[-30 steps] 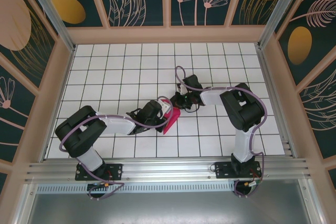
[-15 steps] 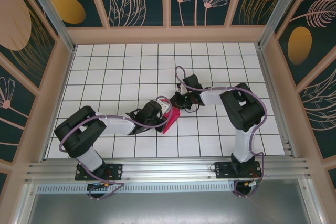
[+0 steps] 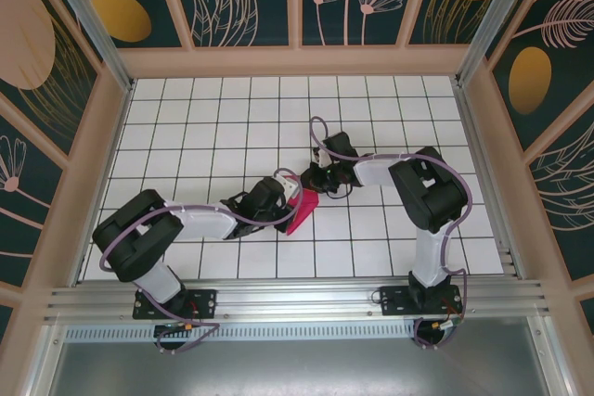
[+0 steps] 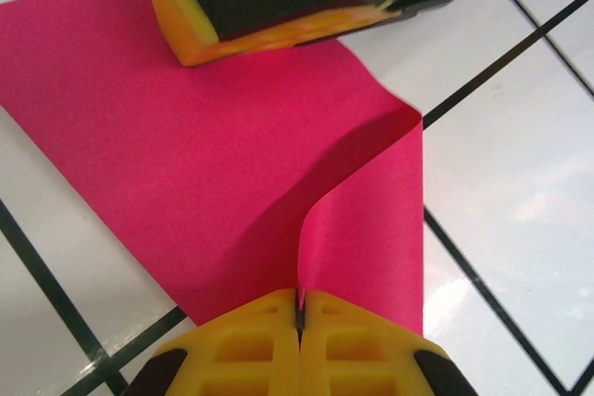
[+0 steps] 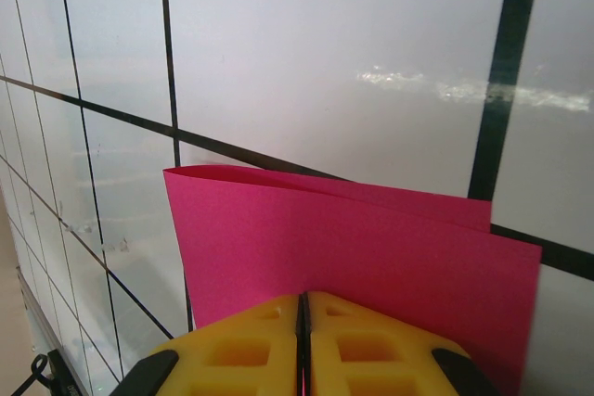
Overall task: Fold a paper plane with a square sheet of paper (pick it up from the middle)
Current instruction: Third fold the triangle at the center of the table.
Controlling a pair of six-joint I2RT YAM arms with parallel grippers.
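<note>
my left gripper (image 4: 299, 301) pinched tight on folded square sheet of paper (image 4: 213, 155), my right gripper (image 5: 303, 308) clamped on another edge, paper curling over tiled table (image 3: 204, 136)

We saw the square sheet of paper (image 4: 167, 127) as thin magenta paper, matt and finely grained, with no sheen on either face. The left gripper (image 4: 299, 301) and the right gripper (image 5: 303, 303) both had fingers of moulded yellow plastic, smooth and dull, with recessed pockets. The table (image 5: 334, 34) was a glossy white tiled surface that threw back streaks of light, with dark matt joints. The rail (image 3: 297, 303) was pale brushed metal, and the frame (image 3: 297, 62) looked like matt, wood-toned board.
</note>
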